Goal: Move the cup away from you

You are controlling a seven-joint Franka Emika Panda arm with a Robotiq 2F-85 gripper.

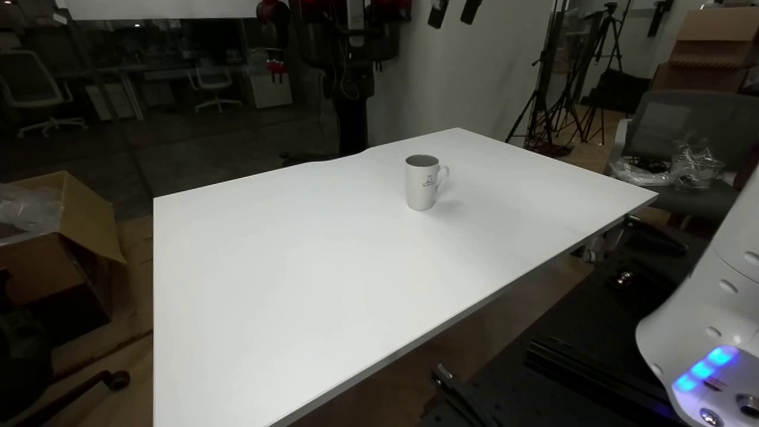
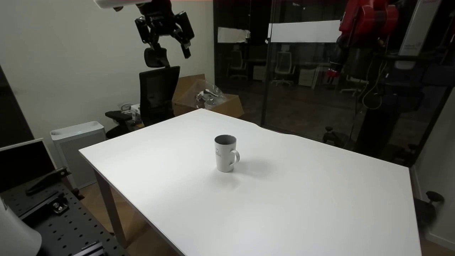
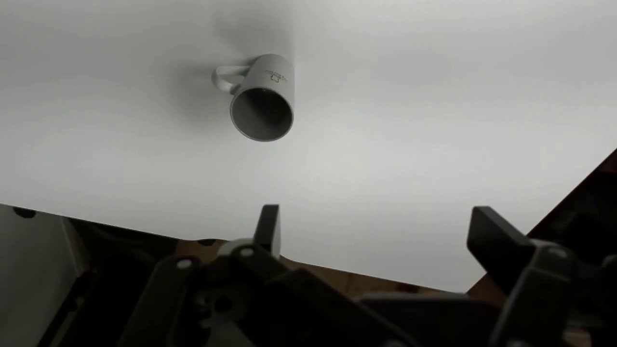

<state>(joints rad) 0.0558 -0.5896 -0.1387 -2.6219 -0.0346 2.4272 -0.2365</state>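
On table [image 1: 284,267], cup [image 1: 420,187] vertical, open upward

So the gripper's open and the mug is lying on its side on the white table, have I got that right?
Not quite: the mug isn't on its side. It stands upright, as both exterior views show. The rest holds: it is on the white table, and the gripper is open.
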